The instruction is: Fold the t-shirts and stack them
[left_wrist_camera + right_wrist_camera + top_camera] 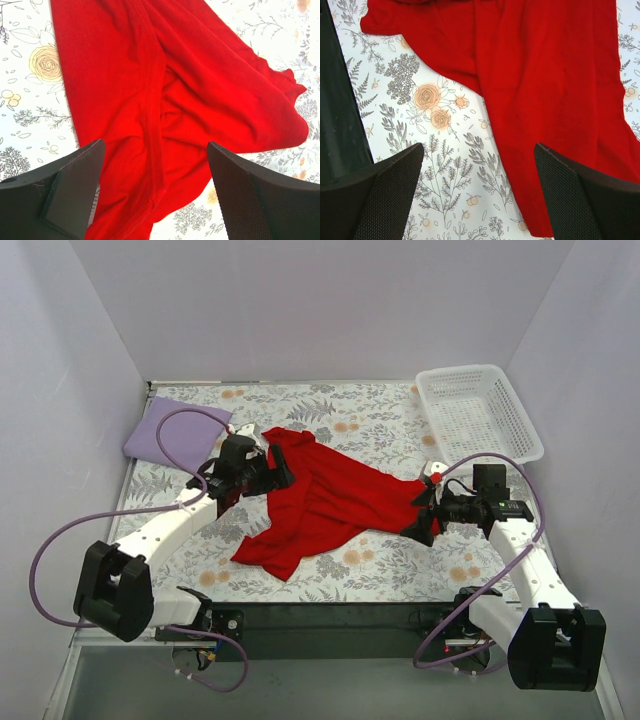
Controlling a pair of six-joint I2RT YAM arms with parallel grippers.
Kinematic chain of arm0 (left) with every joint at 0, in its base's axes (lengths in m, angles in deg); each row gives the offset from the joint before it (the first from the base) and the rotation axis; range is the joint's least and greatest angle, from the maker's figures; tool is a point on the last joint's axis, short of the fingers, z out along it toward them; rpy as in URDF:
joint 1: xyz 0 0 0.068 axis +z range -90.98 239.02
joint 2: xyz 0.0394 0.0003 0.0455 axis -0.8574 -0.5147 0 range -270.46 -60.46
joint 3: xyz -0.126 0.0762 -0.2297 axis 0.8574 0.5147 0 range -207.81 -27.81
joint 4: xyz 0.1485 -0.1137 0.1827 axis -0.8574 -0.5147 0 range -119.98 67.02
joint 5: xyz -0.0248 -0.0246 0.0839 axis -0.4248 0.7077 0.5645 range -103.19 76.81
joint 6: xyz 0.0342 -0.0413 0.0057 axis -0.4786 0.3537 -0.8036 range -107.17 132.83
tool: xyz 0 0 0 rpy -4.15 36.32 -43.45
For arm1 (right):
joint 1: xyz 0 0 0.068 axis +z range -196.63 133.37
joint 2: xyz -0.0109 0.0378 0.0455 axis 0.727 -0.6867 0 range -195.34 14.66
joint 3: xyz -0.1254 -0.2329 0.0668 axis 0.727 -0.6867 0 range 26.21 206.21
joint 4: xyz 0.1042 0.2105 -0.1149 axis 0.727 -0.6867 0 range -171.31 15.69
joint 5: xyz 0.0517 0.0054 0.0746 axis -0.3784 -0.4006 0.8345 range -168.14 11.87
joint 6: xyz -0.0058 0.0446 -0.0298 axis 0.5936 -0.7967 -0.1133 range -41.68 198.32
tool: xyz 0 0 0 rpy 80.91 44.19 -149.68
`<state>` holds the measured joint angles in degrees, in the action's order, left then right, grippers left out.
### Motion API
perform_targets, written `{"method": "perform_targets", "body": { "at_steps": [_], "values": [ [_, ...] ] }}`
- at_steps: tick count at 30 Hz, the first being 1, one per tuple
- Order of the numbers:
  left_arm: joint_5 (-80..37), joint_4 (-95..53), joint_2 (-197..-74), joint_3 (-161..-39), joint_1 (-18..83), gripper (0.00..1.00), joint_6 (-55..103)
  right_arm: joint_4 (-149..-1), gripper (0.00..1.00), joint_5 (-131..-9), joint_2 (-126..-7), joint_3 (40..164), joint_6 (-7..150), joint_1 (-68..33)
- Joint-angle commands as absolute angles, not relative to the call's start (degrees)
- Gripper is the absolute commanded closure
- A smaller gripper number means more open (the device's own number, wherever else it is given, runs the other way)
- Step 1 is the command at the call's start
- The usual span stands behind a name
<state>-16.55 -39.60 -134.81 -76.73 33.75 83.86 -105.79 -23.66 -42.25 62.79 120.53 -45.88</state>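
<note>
Hidden: seen from above, the left gripper covers the top left edge of the red shirt, and a purple cable loops across the lilac shirt
Hard to make out: the red shirt is crumpled and its sleeves cannot be picked out; whether any finger touches the cloth cannot be told
Cut off: both wrist views lose the red shirt at the frame edges, and the lilac shirt shows in neither
Count: two shirts, one red and one lilac; one white basket; two arms, each with one gripper and one purple cable
Red shirt: spread slantwise across the middle of the flowered table, reaching from one gripper to the other
Lilac shirt: folded flat at the far left corner of the table, well apart from the basket at the far right
Left jaws: spread wide with nothing held; the left wrist view shows red cloth and a seam filling the gap between the two fingers
Right jaws: the right gripper is also spread wide and holds nothing; the shirt's near right edge runs down between its fingers, with bare flowered table on the left of the gap and red cloth on the right
</note>
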Motion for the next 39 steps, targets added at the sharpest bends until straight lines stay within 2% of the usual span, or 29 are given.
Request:
{"method": "perform_targets", "body": {
  "at_steps": [1, 13, 19, 23, 31, 34, 36, 37, 39],
  "values": [
    [-14.7, -37.7, -135.1, -78.9, 34.1, 0.18, 84.3, -104.5, 0.04, -23.0, -42.7, 64.1, 120.2, -46.0],
    [-11.4, -37.2, -146.1, -87.0, 36.2, 0.21, 88.8, -104.3, 0.04, -23.1, -42.5, 63.8, 119.9, -46.1],
    [-10.7, -38.0, -157.3, -95.0, 37.1, 0.24, 87.5, -104.2, 0.04, -22.9, -42.3, 63.7, 119.8, -46.1],
    [-8.8, -39.4, -164.5, -102.2, 37.8, 0.33, 85.0, -104.3, 0.03, -22.8, -42.1, 63.7, 119.8, -46.0],
    [-3.7, -46.5, -178.3, -115.9, 38.0, 0.4, 82.3, -104.3, 0.03, -22.6, -41.9, 63.7, 119.8, -46.1],
    [-2.7, -47.3, -180.0, -117.0, 38.1, 0.43, 81.2, -104.3, 0.03, -22.4, -41.8, 63.7, 119.8, -46.1],
    [-2.6, -47.3, -180.5, -117.7, 38.1, 0.52, 80.0, -104.3, 0.03, -22.2, -41.8, 63.7, 119.8, -46.0],
    [-2.6, -47.3, -181.0, -118.2, 38.2, 0.68, 79.5, -104.3, 0.03, -22.3, -41.9, 63.7, 119.8, -46.0],
    [-2.2, -47.5, -181.0, -119.6, 38.1, 0.84, 79.0, -104.3, 0.03, -22.2, -41.9, 63.7, 119.8, -46.0]
  ]
}}
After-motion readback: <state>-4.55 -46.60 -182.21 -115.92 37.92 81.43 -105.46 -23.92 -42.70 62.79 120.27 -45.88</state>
